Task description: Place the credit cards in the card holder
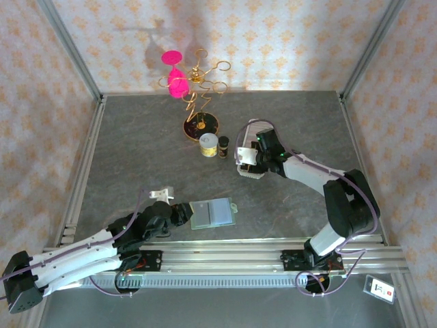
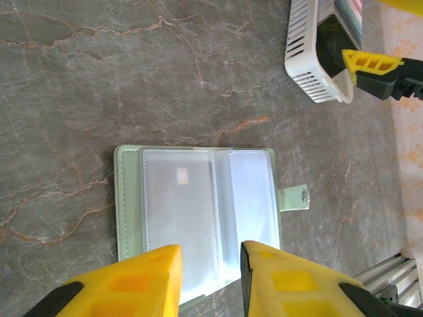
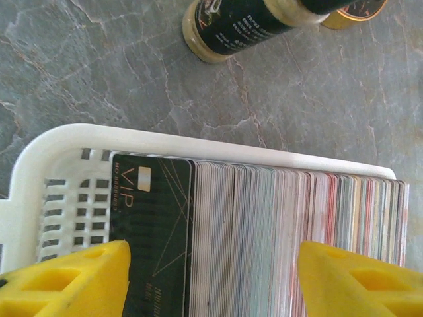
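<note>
On the grey table (image 1: 136, 150), the left gripper (image 2: 210, 254), slightly parted, hangs over the open card holder (image 2: 198, 211); the right gripper (image 3: 211, 254), spread wide, over the credit cards (image 3: 277, 231); both empty.

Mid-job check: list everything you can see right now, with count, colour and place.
card holder: one, sage green with pale clear pockets, lying open on the table near the left arm.
credit cards: packed row, too many to count, mostly pale with a black one at one end, standing in the basket.
basket: one, white, slotted, right of centre.
cream jar: one, just left of the basket.
dark bottle: one, beside the cream jar.
wire stand: one, gold with pink pieces, far centre.
table: one, grey marbled.
left gripper: yellow fingers, open, at the card holder's edge.
right gripper: yellow fingers, open, over the credit cards.
</note>
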Available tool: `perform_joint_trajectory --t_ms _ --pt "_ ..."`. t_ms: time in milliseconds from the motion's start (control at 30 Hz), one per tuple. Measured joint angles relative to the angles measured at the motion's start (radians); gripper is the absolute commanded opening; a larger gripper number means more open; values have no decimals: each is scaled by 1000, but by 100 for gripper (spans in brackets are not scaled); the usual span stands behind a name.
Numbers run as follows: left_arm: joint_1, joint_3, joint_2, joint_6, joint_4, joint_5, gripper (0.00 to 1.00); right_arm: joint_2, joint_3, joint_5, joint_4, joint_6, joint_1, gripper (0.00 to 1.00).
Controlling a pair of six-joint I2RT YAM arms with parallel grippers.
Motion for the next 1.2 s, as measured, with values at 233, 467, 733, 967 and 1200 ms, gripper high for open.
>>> perform_joint_trajectory --t_ms 233,467,733,967,1200 --pt "0 -21 1 -1 16 0 30 50 19 38 15 -7 0 69" --pt "0 -30 1 -8 39 0 30 92 42 64 13 -21 12 43" --pt "0 -46 1 -8 56 12 30 90 42 82 -1 -28 24 27" --pt "0 -72 1 -13 64 23 30 80 42 94 -5 -30 29 25" --pt "0 -78 1 -19 68 25 30 77 42 94 -12 -29 29 24"
